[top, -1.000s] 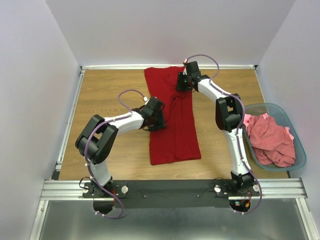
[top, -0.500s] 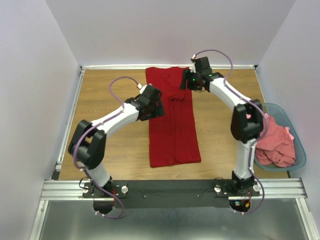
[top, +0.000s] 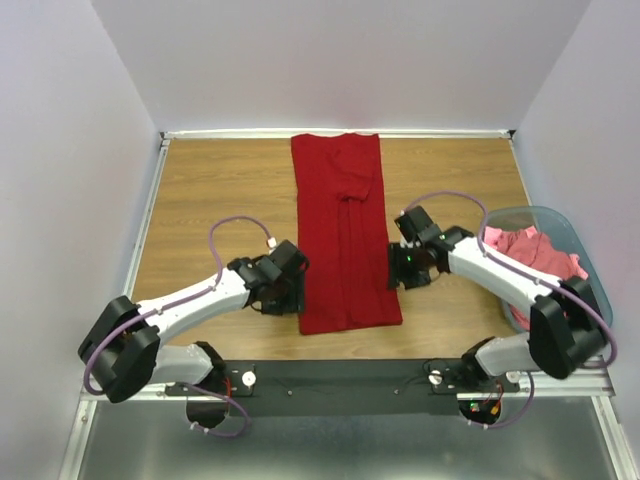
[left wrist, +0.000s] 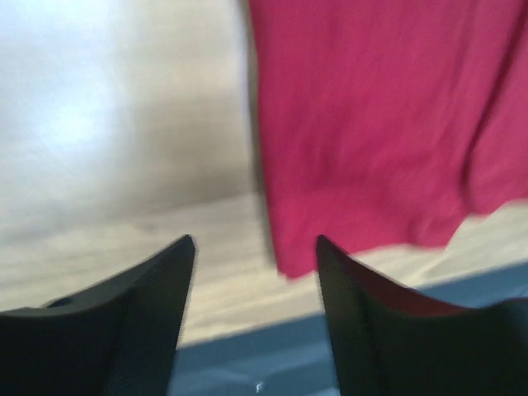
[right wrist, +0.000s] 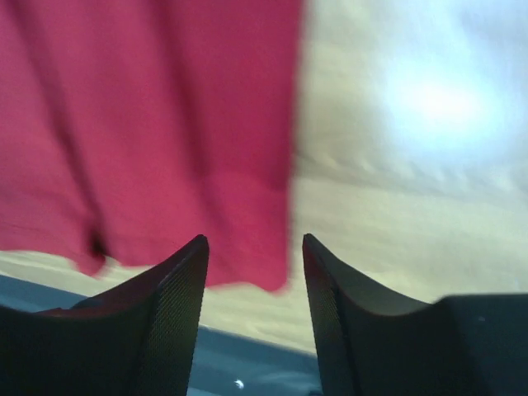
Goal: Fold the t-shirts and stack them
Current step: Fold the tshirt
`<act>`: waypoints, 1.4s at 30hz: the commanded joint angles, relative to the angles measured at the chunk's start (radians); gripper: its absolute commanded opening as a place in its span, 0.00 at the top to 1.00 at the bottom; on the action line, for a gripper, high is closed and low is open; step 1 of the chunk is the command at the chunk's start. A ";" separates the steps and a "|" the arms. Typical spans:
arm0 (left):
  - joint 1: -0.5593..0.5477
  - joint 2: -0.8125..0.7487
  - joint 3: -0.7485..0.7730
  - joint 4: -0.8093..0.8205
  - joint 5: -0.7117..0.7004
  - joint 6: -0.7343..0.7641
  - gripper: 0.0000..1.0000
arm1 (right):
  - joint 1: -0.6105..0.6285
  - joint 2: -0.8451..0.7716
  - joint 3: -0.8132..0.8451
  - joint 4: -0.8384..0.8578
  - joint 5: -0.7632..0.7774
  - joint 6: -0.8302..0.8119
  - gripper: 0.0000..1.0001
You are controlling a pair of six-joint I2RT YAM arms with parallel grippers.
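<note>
Fingers of the left gripper are spread with nothing between them. Just ahead and slightly to their right lies the near-left corner of the plain dark red cotton t-shirt. Across the cloth the right gripper is likewise spread and empty, and the shirt's right edge and near-right corner show between its fingers. The shirt is a long narrow strip, sleeves folded in, running from the far edge of the wooden bench toward the near edge, midway between the sides. Each arm is nearest its own near corner, so the next fold probably carries the near hem toward the far edge. Salmon-pink t-shirts lie heaped in the grey-blue plastic basket by the near right corner.
</note>
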 commanded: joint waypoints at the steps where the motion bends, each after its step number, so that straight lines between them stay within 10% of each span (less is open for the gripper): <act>1: -0.084 -0.035 -0.054 -0.038 0.045 -0.103 0.37 | 0.008 -0.118 -0.116 -0.069 0.049 0.131 0.44; 42: -0.206 0.146 -0.028 0.041 -0.009 -0.197 0.59 | 0.139 -0.030 -0.276 0.026 0.069 0.234 0.51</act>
